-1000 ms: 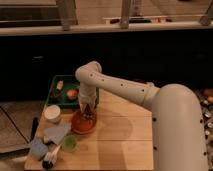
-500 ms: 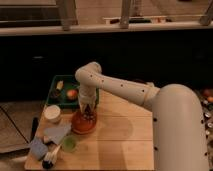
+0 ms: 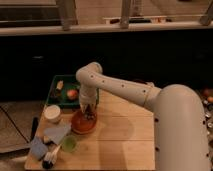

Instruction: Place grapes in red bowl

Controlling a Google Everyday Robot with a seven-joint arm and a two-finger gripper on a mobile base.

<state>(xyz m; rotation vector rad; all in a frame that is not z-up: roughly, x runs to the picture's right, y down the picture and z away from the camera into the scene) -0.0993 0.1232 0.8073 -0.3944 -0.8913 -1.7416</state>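
Observation:
The red bowl [image 3: 81,124] sits on the wooden table at the left, just in front of the green tray. My gripper [image 3: 89,112] hangs straight down over the bowl's right half, at the end of the white arm that reaches in from the right. A dark clump, the grapes [image 3: 90,116], shows at the gripper's tip right above the bowl's inside. I cannot tell whether the grapes are held or rest in the bowl.
A green tray [image 3: 63,80] at the back left holds an orange-red round fruit [image 3: 72,93] and other small items. A white cup [image 3: 52,113], a small green cup [image 3: 69,144], a grey-blue cloth [image 3: 56,133], a blue sponge [image 3: 38,148] and a brush [image 3: 50,159] lie left of the bowl.

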